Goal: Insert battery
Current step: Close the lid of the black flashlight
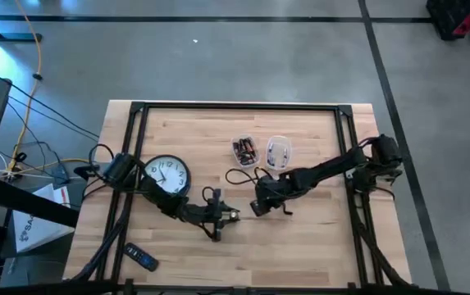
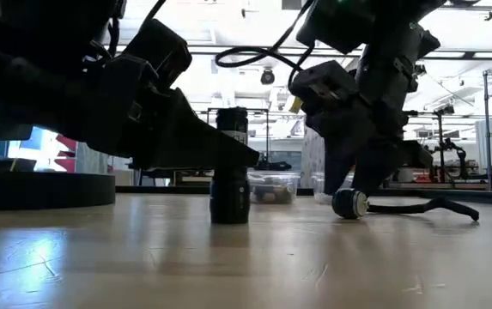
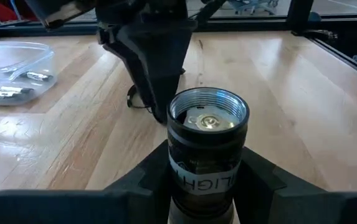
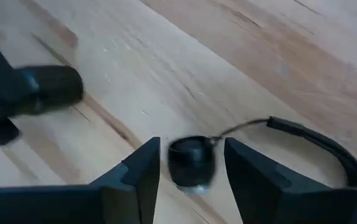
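Observation:
A black flashlight body (image 2: 229,163) stands upright on the wooden table, its open top (image 3: 207,107) showing a battery's metal end (image 3: 206,122) inside. My left gripper (image 1: 221,218) is shut on it. Just to its right, my right gripper (image 4: 190,158) points down, open. Its fingers stand either side of a small black cap (image 4: 190,163) without touching it. The cap rests on the table (image 2: 349,203) with a black lanyard (image 4: 318,144) trailing from it. My left gripper pinches the flashlight body between its two fingers at about mid-height (image 3: 204,177), on the band with white lettering. The fingers (image 2: 220,153) come in roughly level from the table's left side. The flashlight stands upright, its base (image 2: 229,215) on the table.
A round wall clock (image 1: 167,176) lies under the left arm. Two clear tubs, one with batteries (image 1: 244,150) and one (image 1: 277,152) beside it, sit behind the grippers. A remote (image 1: 142,258) lies near the front left. Bare wood shows at the front right.

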### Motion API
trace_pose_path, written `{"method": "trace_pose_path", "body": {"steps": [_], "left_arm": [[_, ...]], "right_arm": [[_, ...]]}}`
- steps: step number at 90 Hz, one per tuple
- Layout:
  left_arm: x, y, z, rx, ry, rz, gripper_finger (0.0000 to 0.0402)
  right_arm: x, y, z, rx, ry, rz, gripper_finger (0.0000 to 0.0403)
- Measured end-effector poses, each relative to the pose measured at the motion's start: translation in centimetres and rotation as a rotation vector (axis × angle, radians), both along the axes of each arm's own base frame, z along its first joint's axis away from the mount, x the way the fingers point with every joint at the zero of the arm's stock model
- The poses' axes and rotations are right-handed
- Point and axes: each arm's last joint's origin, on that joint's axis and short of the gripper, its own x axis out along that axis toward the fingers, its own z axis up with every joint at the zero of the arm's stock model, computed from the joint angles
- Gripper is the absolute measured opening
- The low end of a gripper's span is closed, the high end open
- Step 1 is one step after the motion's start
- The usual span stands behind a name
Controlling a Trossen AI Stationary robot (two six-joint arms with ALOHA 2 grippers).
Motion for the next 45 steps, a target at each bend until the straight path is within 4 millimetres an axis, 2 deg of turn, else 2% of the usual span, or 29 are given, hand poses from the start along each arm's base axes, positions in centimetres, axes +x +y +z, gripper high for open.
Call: {"method": "trace_pose_path", "body": {"steps": [14, 27, 36, 45], "left_arm": [[0.0, 0.0, 0.0, 0.0, 0.0, 0.0, 0.0104], [0.0, 0.0, 0.0, 0.0, 0.0, 0.0, 0.0104], [0.0, 0.0, 0.0, 0.0, 0.0, 0.0, 0.0104], [0.0, 0.0, 0.0, -0.001, 0.0, 0.001, 0.0104]], "right_arm": [[0.7, 0.6, 2.8, -0.117, 0.045, 0.139, 0.0145], [1.7, 1.3, 5.3, -0.212, -0.01, 0.211, 0.0156], [2.0, 1.5, 5.0, -0.198, 0.019, 0.199, 0.017], [2.4, 1.7, 3.3, -0.157, 0.072, 0.218, 0.0185]]}}
